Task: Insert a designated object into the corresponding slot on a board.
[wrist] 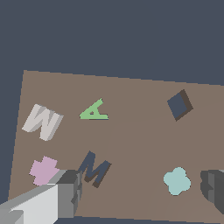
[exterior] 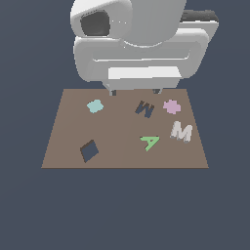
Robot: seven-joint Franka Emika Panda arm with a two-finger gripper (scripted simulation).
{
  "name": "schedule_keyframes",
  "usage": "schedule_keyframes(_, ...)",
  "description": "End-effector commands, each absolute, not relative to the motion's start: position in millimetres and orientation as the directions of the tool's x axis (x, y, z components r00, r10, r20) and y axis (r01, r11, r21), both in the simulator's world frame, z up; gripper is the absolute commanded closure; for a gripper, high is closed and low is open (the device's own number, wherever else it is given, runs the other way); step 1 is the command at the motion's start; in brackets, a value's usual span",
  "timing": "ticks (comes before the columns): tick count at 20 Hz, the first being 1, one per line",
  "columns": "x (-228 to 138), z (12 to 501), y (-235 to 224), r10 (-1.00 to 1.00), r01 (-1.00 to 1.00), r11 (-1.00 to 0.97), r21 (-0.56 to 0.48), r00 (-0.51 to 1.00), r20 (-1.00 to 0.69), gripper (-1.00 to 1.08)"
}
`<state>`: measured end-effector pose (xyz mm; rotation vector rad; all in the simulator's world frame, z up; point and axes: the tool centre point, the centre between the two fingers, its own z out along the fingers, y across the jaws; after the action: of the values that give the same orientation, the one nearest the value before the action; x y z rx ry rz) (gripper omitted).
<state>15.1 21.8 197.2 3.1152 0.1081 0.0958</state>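
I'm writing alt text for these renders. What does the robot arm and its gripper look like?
The arm is a bulky, glossy white body of rounded segments with one dark grey oval recess. The gripper has a white hand and blocky dark grey fingers. No cables, logos or markings are visible.

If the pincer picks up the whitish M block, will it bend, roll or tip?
The M block looks thick and solid, so it is probably stiff. Its faces are flat and it lies on the board, so it should hardly roll. The notched outline may let it twist if gripped off-centre.
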Motion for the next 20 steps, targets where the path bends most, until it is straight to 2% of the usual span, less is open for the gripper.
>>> schedule_keyframes(1,15,197,22,0.07,0.069,-0.997,0.025,0.996,0.061,-0.92)
schedule_keyframes(11,14,183,37,0.028,0.027,-0.999,0.022,0.998,0.056,-0.92)
schedule_keyframes(20,14,146,77,-0.085,-0.085,-0.996,0.015,0.996,0.041,-0.92)
